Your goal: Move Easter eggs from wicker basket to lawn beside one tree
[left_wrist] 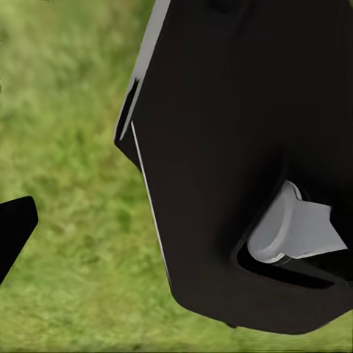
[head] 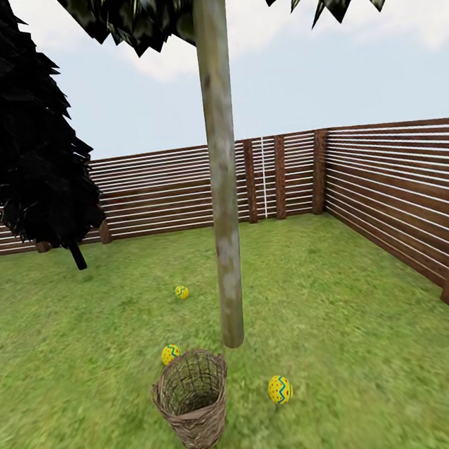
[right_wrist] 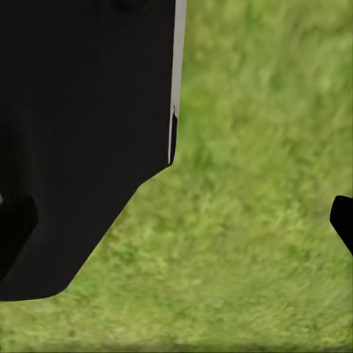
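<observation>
Fenced back garden: grass lawn [head: 384, 345], brown slatted wooden fence [head: 397, 186], pale-trunked tree [head: 224, 182], dark cypress [head: 18, 125], open sky.

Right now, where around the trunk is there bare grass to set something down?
Open lawn runs right of the trunk toward the fence. It is crowded at the trunk's foot: basket, one egg behind it, another to its right.

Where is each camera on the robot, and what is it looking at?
Head view: on the robot's head, facing the tree, wicker basket, three Easter eggs and fence.
Left wrist view: near the left arm's fingers, looking down at lawn past a black robot part.
Right wrist view: same, black part over lawn.
All three share the lawn.
</observation>
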